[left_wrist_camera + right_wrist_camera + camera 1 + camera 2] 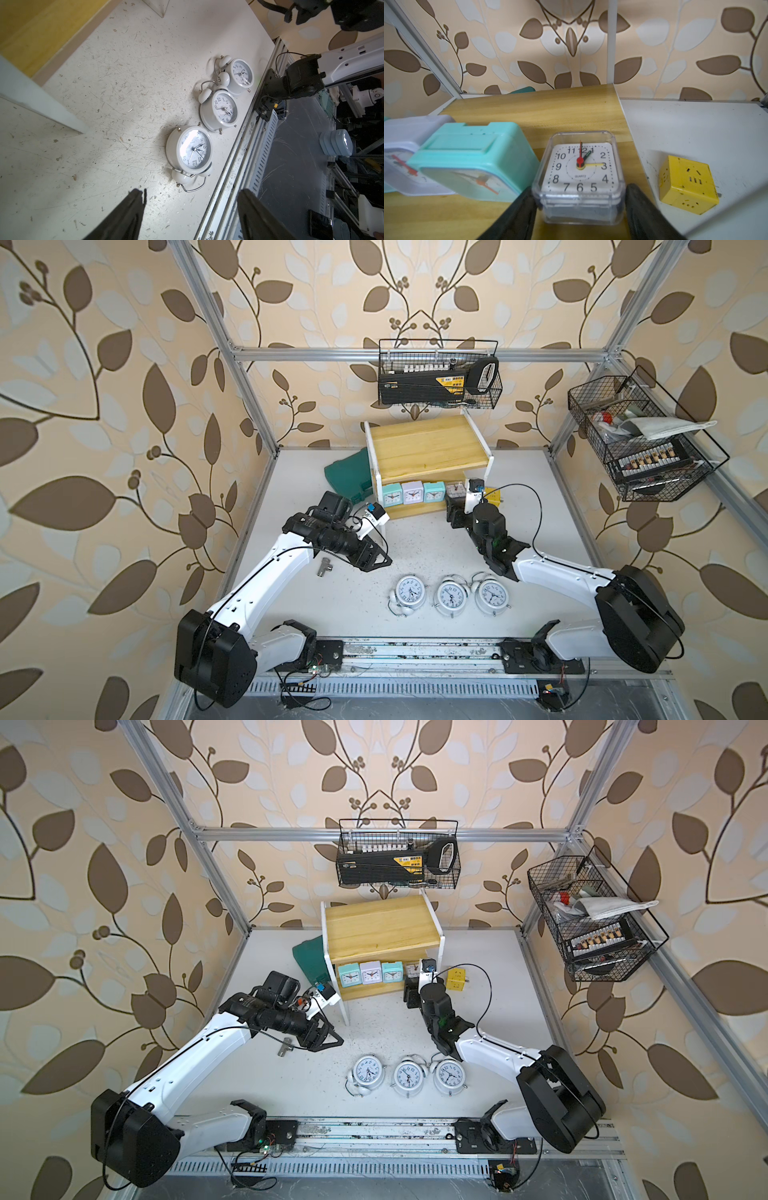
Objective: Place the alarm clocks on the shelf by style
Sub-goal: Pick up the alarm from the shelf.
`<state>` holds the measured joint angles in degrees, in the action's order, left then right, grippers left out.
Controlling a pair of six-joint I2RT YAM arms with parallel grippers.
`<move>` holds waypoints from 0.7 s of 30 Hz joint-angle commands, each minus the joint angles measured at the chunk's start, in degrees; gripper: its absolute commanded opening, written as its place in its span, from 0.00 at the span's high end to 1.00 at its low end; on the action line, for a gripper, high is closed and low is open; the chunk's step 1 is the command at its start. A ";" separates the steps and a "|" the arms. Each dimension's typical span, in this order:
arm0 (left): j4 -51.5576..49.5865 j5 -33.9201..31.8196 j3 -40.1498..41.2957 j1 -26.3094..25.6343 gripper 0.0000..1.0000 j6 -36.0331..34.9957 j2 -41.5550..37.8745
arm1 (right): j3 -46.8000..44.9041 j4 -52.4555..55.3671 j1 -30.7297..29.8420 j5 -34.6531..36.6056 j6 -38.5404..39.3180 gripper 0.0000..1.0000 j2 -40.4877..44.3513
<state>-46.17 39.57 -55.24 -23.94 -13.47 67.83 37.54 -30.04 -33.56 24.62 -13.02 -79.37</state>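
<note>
Three round white twin-bell alarm clocks [410,591] [451,595] [492,595] lie in a row near the table's front; the left wrist view shows them too [194,149]. The wooden shelf [424,443] stands at the back. On its lower board stand a teal clock [392,494], a lilac one [412,492], a second teal one [434,491] and a clear square clock [579,166]. My right gripper [578,197] is closing on the clear clock, its fingers on both sides. Open and empty, my left gripper [192,195] hovers over the table left of the round clocks.
A yellow cube socket [688,185] sits on the table right of the shelf. A dark green case [347,475] lies by the shelf's left side. A small metal fitting [323,567] lies under the left arm. Two black wire baskets [440,373] [640,439] hang on the frame.
</note>
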 commanded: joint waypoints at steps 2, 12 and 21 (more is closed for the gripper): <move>0.30 1.58 0.33 0.48 0.25 -1.35 -0.86 | 0.80 -2.47 0.52 1.18 0.01 0.37 -0.06; 0.46 1.56 0.40 0.60 0.25 -1.42 -0.60 | -2.23 -5.63 0.55 0.14 0.70 0.52 2.70; 0.47 1.87 0.19 0.61 0.25 -1.19 -0.42 | -5.82 -6.02 0.48 -0.12 0.06 0.57 8.48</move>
<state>-46.09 39.57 -55.13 -23.92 -13.52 67.83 33.04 -34.33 -33.32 23.77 -12.62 -73.73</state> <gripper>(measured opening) 0.749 0.571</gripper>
